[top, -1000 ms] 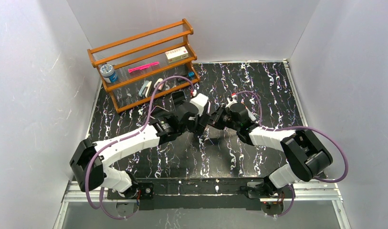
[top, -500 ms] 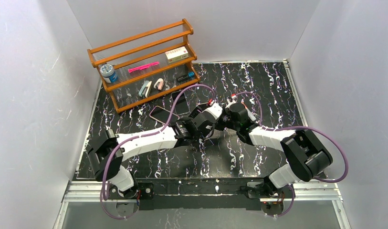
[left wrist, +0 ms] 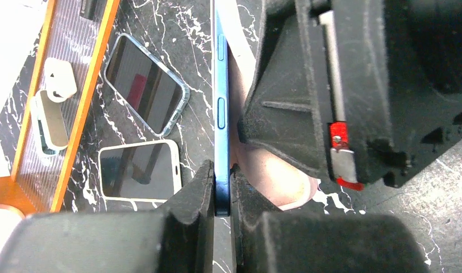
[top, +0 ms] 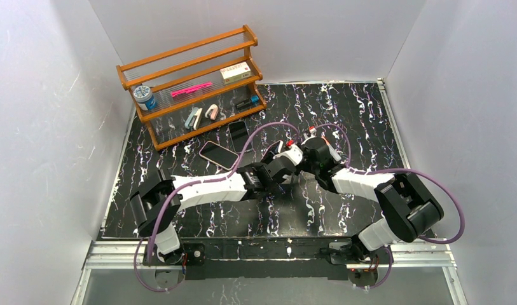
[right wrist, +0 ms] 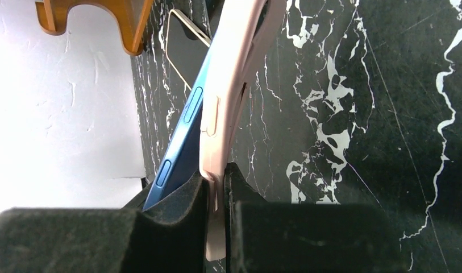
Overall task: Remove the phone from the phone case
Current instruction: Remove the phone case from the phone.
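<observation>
Over the middle of the table, a blue phone (left wrist: 221, 114) sits edge-on and partly peeled out of a pale pink phone case (right wrist: 228, 85). My left gripper (left wrist: 221, 187) is shut on the phone's lower blue edge. The right gripper (right wrist: 215, 187) is shut on the pink case's wall, with the phone (right wrist: 180, 142) angling away from the case on the left. In the top view the two grippers meet tip to tip, left gripper (top: 292, 154) against right gripper (top: 304, 152), and they hide the phone and case.
Two other phones lie flat on the black marbled table left of the grippers, one pink-rimmed (top: 219, 154) and one dark (top: 238, 131). A wooden rack (top: 192, 82) with small items stands at the back left. White walls enclose the table.
The left arm shifted a little to the right, closer to the right gripper. The right arm stayed put.
</observation>
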`<control>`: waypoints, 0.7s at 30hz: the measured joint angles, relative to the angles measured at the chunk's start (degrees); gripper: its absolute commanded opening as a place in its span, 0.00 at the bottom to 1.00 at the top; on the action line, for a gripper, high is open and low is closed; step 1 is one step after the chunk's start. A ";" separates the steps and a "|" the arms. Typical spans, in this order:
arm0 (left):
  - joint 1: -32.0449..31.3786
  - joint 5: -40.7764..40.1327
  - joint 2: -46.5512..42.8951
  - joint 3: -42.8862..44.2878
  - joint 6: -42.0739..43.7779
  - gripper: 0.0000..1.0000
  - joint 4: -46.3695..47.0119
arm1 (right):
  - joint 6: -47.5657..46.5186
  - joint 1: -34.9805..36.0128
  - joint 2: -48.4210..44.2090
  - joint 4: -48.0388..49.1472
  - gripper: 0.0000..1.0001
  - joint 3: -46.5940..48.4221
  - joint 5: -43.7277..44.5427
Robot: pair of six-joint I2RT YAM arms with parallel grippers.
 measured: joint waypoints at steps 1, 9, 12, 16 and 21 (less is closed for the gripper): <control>-0.26 -0.44 0.07 -0.28 0.20 0.00 0.39 | 0.11 0.00 -0.02 -0.55 0.01 0.00 0.44; -4.15 -4.98 -0.42 -2.58 -0.72 0.00 0.35 | 0.52 1.18 -0.55 -5.38 0.01 1.11 0.90; -4.35 -5.42 -2.64 -2.95 -2.95 0.00 -1.66 | -0.55 0.68 -0.15 -7.50 0.01 2.67 -0.46; -5.55 -4.22 -9.53 -3.76 -6.16 0.00 -6.03 | -3.30 -4.50 1.97 -7.96 0.01 4.83 2.34; -8.09 -1.95 -15.82 -3.63 -8.68 0.00 -7.72 | -7.65 -14.56 3.43 -8.11 0.01 5.62 5.18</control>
